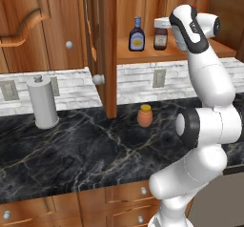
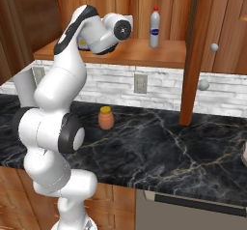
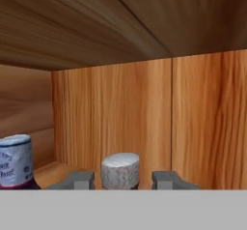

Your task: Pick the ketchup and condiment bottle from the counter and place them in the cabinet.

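Left base view: condiment bottle [image 1: 137, 34] and ketchup [image 1: 161, 35] both standing on the cabinet [image 1: 143, 53] shelf, off the counter [image 1: 86, 145].

Right base view: reaching into the cabinet.

Hand view: gripper [image 3: 120, 179] flanking the ketchup cap with narrow gaps, seemingly releasing; only withdrawing apparently remaining.

The gripper covers the top of the ketchup [image 1: 160, 35] on the cabinet [image 1: 143, 55] shelf. In the hand view only its cap shows between the fingertips [image 3: 77, 179], perhaps untouched. The condiment bottle [image 3: 14, 160] is cut by the left edge there.
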